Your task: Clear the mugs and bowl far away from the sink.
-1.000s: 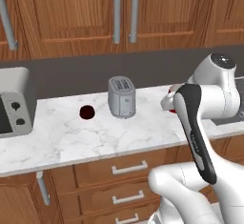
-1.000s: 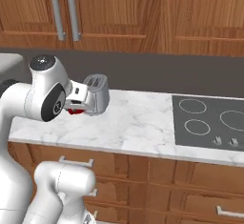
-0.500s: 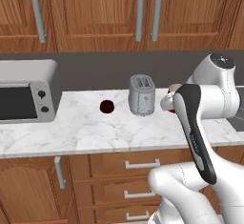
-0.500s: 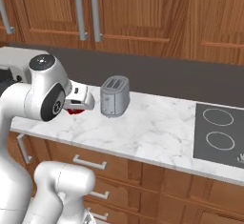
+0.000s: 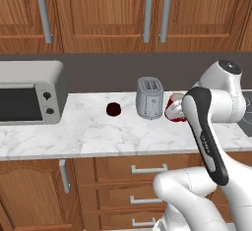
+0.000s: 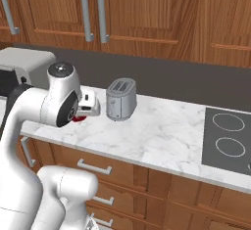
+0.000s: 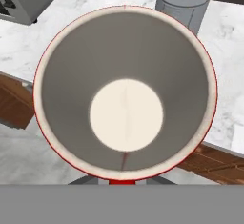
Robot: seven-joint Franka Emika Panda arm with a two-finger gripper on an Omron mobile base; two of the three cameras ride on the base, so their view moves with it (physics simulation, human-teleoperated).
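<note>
So here we are with the red mug carried in the gripper, jaws pinched tight on its handle at the bottom of the hand view, and we're looking straight down into that pale inside. From the left base view the red mug peeks out beside the arm, held up off the marble counter, just to the right of the silver toaster. Over on the counter sits the dark maroon mug, alone to the left of the toaster, between it and the microwave. In the right base view the stovetop lies well off to the right. The mug looks to be on its way to a set-down spot. Now, the danger: that grip is on a thin handle only, so a sharp swing of the arm could twist the mug in the jaws or shake it loose, and it's hanging close to the counter's front edge, so a drop might go to the floor. The toaster stands near too; bring the mug down carelessly and it could clip the toaster or bump the maroon mug. A tilted release could also tip it on landing.
</note>
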